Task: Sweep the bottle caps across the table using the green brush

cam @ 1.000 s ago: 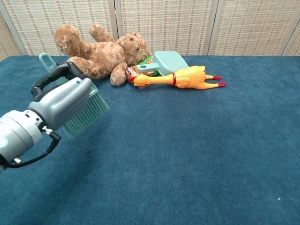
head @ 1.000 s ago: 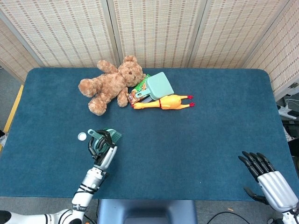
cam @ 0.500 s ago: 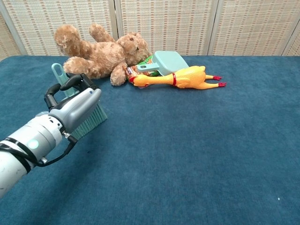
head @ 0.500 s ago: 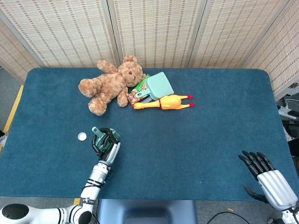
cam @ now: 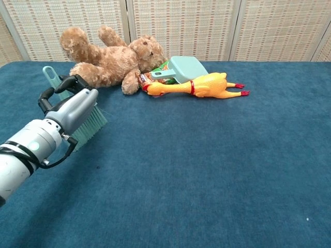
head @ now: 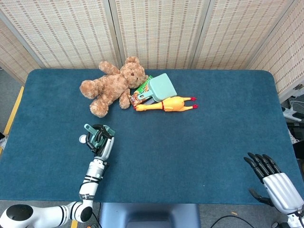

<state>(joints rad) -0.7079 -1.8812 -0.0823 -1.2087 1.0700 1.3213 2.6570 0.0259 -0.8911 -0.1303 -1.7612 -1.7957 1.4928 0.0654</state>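
The left hand [head: 99, 141] is gripping the green brush [cam: 89, 123], bristles just beside the bottle cap [head: 82, 139]. The sweep appears under way; next it likely needs a push through the cap. The right hand [head: 275, 180] is lying open, holding nothing.

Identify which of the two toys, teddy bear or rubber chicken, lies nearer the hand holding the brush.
The brown teddy bear: it lies just beyond the left hand; the yellow rubber chicken lies farther right.

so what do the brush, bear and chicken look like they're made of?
Green brush: smooth moulded handle, probably plastic, with fine pale-green bristles, likely synthetic. Teddy bear: shaggy tan plush fabric. Rubber chicken: glossy yellow skin with highlights, looks like rubber or soft vinyl.
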